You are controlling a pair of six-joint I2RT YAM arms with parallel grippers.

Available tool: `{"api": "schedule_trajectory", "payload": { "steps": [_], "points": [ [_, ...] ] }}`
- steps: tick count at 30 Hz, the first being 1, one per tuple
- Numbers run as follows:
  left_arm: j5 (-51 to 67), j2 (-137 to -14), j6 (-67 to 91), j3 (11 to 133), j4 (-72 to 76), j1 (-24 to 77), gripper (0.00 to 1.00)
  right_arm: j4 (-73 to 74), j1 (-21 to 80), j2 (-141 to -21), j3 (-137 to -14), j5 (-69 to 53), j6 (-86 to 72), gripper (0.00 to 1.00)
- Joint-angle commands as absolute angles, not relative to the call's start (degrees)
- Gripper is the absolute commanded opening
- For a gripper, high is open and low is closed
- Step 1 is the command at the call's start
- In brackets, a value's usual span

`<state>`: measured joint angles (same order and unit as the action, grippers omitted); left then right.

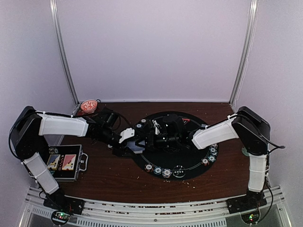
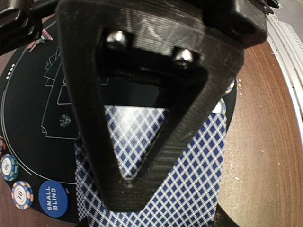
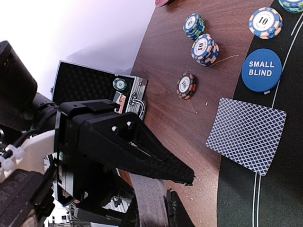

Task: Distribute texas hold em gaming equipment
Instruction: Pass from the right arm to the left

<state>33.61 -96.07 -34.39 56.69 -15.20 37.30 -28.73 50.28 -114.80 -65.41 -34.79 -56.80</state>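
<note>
**Item 1, playing card** (image 3: 246, 135), blue-diamond back: lying face down across the rim of the black mat (image 3: 279, 189), one end out on the brown table (image 3: 180, 123). I am hanging the left gripper (image 1: 135, 142) over it. Its claw is not pinching the card.

**Item 2, SMALL BLIND button** (image 3: 261, 70): sitting on the mat just beside the card.

**Item 3, striped poker chips** (image 3: 204, 48): lying nearby, some on the mat and some on the wood.

**Right gripper** (image 1: 154, 135): I am hovering it close to the left gripper. I cannot tell whether its claw is apart or together.
</note>
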Motion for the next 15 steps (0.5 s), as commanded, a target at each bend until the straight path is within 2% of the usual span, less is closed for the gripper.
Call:
{"api": "schedule_trajectory", "payload": {
  "steps": [1, 6, 15],
  "points": [
    [34.0, -96.9, -35.1, 57.4, -14.0, 37.7, 0.49, -31.9, 50.5, -114.9, -66.4, -34.6, -58.8, 0.00],
    [33.7, -96.6, -34.9, 57.5, -14.0, 37.7, 0.49, -30.8, 50.3, -114.6, -66.5, -34.2, -58.3, 0.00],
    [31.8, -97.1, -34.0, 57.9, -14.0, 37.7, 0.47, -24.5, 50.0, -112.6, -67.4, -32.8, -54.8, 0.27]
  ]
}}
